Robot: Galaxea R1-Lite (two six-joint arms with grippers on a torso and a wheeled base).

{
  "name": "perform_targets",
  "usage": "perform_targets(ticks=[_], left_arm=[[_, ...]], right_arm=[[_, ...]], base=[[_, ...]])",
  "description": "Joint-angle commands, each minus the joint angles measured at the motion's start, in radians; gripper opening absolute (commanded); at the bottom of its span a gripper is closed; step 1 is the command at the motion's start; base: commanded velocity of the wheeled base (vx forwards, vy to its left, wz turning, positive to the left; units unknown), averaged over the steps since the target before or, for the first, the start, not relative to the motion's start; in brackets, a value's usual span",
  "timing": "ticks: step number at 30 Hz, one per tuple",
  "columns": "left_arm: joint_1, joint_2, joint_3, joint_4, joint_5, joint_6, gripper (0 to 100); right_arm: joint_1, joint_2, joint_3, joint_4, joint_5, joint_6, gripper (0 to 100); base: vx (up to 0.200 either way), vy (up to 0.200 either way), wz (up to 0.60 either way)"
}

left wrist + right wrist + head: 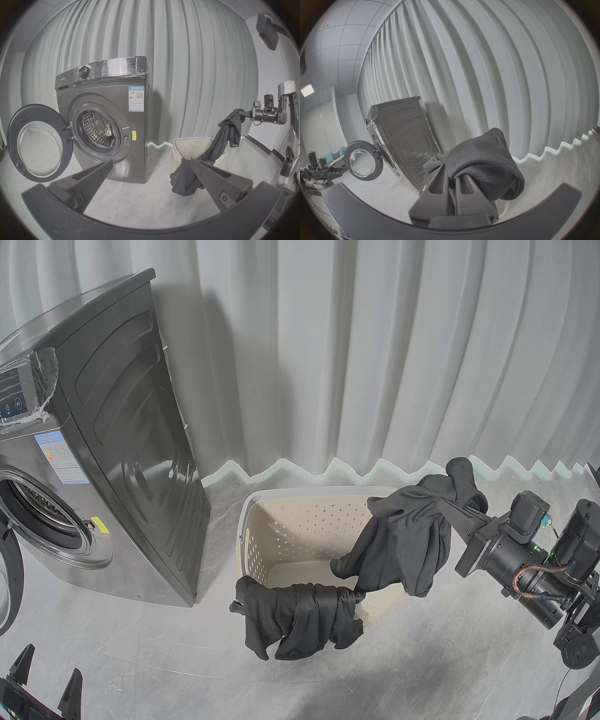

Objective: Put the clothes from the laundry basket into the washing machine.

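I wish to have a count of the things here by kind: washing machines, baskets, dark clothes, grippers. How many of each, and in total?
washing machine: 1
laundry basket: 1
dark clothes: 2 bunches, the lifted bunch in the right gripper and the draped bunch over the basket's near rim; I cannot tell if they are joined
grippers: 2, the left gripper open
Total: 6

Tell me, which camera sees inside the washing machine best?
The left wrist view: the washing machine faces it, door swung open, the drum plain. The head view catches an edge of the opening from the side. The right wrist view shows its side and the open door.
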Motion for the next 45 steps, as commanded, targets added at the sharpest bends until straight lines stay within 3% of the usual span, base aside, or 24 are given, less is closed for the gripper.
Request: perform_targets(ticks=[1, 20, 23, 25, 26, 30, 45], left_arm=[[0.000, -0.018, 0.016, 0.000, 0.000, 0.001, 100], [0.000, -0.018, 0.016, 0.000, 0.000, -0.004, 100], [0.000, -0.018, 0.016, 0.000, 0.000, -0.004, 100], [0.000, -0.018, 0.016, 0.000, 0.000, -0.004, 100], [0.000, -0.018, 0.015, 0.000, 0.000, -0.005, 100], [0.000, -0.018, 0.015, 0.000, 0.000, 0.001, 100], [-0.001, -0.018, 0.015, 0.002, 0.000, -0.004, 100]], right_arm=[[-0.004, -0.017, 0.008, -0.003, -0.001, 0.000, 0], [-0.012, 0.003, 0.009, -0.001, -0.005, 0.000, 0], [-0.012, 0.023, 0.008, -0.001, -0.079, -0.005, 0], [-0.012, 0.023, 0.008, -0.001, -0.079, -0.005, 0], [-0.010, 0.019, -0.002, 0.012, -0.140, -0.006, 0], [-0.021, 0.016, -0.005, 0.017, -0.154, -0.006, 0], [-0.023, 0.015, -0.011, 0.014, -0.168, -0.005, 0]], base=[[0.000, 0.000, 0.00], [-0.095, 0.000, 0.00], [0.000, 0.000, 0.00], [0.000, 0.000, 0.00], [0.000, 0.000, 0.00], [0.000, 0.000, 0.00], [0.000, 0.200, 0.00]])
